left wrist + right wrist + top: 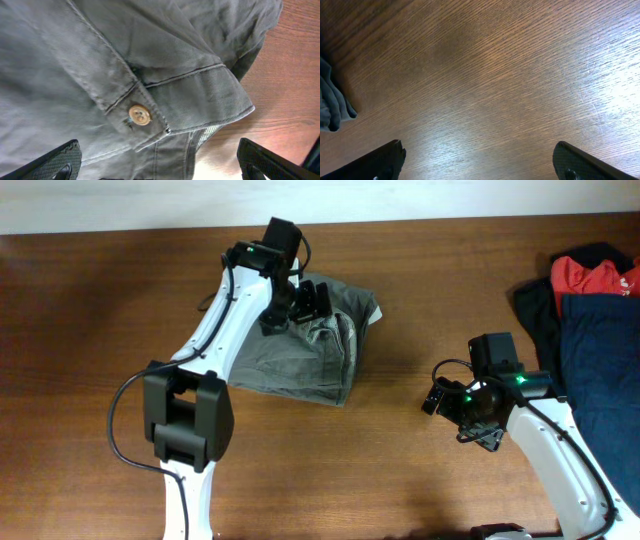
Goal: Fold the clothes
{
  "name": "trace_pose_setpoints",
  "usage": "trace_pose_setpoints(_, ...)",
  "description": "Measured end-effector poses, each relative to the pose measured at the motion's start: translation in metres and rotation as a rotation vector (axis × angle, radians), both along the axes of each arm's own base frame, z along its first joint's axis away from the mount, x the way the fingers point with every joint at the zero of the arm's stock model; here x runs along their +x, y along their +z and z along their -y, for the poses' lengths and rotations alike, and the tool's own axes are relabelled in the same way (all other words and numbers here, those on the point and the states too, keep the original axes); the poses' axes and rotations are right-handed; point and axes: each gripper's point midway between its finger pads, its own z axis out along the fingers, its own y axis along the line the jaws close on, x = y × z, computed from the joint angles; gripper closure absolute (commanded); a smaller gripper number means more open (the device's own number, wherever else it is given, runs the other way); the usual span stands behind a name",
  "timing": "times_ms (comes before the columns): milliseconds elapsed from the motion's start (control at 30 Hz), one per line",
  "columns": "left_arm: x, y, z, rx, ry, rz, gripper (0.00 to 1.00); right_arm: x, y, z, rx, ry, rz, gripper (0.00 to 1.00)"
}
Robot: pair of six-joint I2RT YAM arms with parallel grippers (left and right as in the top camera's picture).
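Overhead, the clothes point(300, 355) are lying bunched on the table point(100, 300) as a grey-olive heap. The left end effector point(300, 305) is hanging over the middle of the clothes with its jaws spread wide, gripping nothing. The left wrist view is showing the waistband point(200, 92) and a small tan button point(140, 115) just beyond the fingertips point(57, 160). The right end effector point(480, 167) is sitting well to the right of the clothes, jaws likewise parted and empty over bare wood, with only a corner of the grey fabric showing at its view's left edge. A navy garment point(600, 370) and a red garment point(590, 275) are lying further right of the clothes.
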Motion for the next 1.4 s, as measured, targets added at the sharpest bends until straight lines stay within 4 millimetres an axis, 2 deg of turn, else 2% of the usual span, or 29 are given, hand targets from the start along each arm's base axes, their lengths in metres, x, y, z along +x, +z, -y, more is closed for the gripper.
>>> trace_pose_setpoints(133,-0.001,-0.003,0.003,-0.014,0.001,-0.013,0.01,0.000,0.000,0.000,0.000,0.000,0.000,0.01)
trace_pose_setpoints(367,-0.002,-0.022,0.003,-0.006,0.001,-0.051,0.01,0.000,0.000,0.000,0.000,0.000,0.000,0.01)
trace_pose_setpoints(1400,0.003,-0.021,0.006,-0.019,0.017,-0.039,0.01,0.000,0.000,0.000,0.000,0.000,0.000,0.01)
